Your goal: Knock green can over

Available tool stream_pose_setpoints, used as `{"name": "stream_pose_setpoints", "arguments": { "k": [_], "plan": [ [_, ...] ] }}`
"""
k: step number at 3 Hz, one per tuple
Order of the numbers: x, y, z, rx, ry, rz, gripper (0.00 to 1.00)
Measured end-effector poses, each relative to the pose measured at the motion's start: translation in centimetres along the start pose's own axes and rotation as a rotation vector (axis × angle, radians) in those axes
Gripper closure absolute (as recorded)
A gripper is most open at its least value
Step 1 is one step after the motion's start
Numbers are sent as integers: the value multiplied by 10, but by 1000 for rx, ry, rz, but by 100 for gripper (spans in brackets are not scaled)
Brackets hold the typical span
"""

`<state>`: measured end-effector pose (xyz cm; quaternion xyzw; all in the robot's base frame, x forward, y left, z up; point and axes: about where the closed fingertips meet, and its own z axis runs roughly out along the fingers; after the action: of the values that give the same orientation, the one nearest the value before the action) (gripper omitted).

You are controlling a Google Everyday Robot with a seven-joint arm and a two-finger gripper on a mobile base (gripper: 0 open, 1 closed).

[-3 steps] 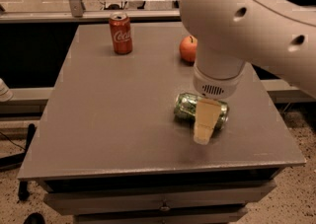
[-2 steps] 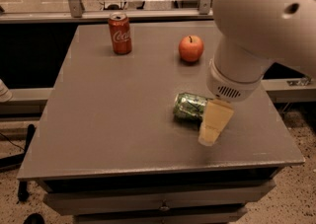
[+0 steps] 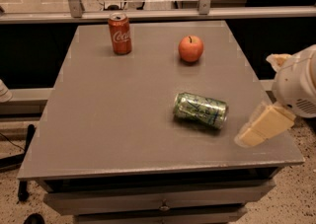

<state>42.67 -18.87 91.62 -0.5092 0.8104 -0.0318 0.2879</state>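
Note:
The green can (image 3: 200,110) lies on its side on the grey table (image 3: 113,119), right of centre, with its silver top pointing right. My gripper (image 3: 261,128) hangs at the table's right front edge, a short way to the right of the can and not touching it. The white arm (image 3: 298,87) above it reaches in from the right border of the view.
A red Coca-Cola can (image 3: 120,33) stands upright at the back left of the table. A red apple (image 3: 191,49) sits at the back, right of centre. A glass railing (image 3: 148,13) runs behind the table. Drawers (image 3: 158,203) are below the front edge.
My arm has swung away to the right, off the table's middle. The green can, lying on its side throughout, now shows in full and has stayed where it was.

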Motion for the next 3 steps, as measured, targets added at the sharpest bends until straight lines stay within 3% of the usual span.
{"name": "stream_pose_setpoints", "arguments": {
  "k": [1, 2, 3],
  "plan": [
    [43, -14, -13, 4, -102, 74, 0],
    [59, -21, -26, 19, -161, 101, 0],
    [56, -20, -23, 0, -189, 89, 0]
  ]
}}
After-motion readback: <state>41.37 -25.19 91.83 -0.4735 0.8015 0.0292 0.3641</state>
